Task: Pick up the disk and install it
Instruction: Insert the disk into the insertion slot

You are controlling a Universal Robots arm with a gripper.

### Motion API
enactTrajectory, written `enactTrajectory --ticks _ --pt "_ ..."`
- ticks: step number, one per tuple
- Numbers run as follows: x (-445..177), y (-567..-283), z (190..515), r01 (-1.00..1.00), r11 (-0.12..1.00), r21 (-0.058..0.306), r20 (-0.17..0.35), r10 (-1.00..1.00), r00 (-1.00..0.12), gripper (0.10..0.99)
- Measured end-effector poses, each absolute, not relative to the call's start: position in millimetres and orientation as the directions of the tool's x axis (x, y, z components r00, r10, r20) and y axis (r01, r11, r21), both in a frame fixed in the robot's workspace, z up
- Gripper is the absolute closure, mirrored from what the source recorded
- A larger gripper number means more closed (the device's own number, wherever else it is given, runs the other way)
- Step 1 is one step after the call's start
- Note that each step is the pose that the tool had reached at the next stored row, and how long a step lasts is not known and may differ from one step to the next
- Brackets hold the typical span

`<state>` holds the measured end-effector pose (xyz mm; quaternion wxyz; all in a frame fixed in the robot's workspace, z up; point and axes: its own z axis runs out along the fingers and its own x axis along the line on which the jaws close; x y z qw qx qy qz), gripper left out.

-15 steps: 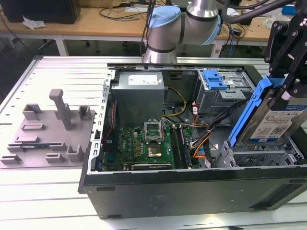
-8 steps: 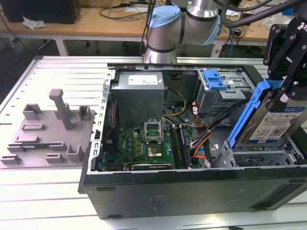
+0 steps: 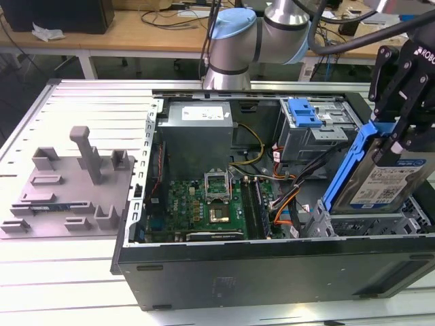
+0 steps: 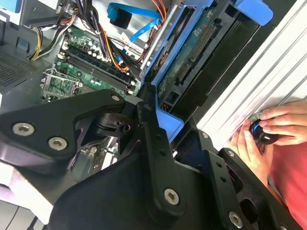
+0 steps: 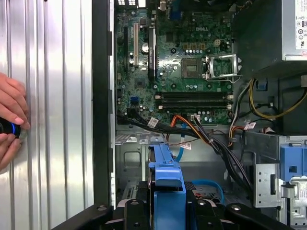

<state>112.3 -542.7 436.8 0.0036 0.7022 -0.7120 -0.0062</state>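
My one gripper (image 3: 397, 140) is closed on the one disk's (image 3: 390, 185) blue frame, holding it tilted above the single open computer case (image 3: 238, 268).

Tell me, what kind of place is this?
Probably a robotics lab or workshop: a robot arm holds a disk at an open computer case on a metal table, with wooden desks behind.
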Motion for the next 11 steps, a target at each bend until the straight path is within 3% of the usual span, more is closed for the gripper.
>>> enactTrajectory --ticks 11 --pt "112 -543 419 -1.000 0.014 0.014 -0.004 -1.000 -0.014 0.722"
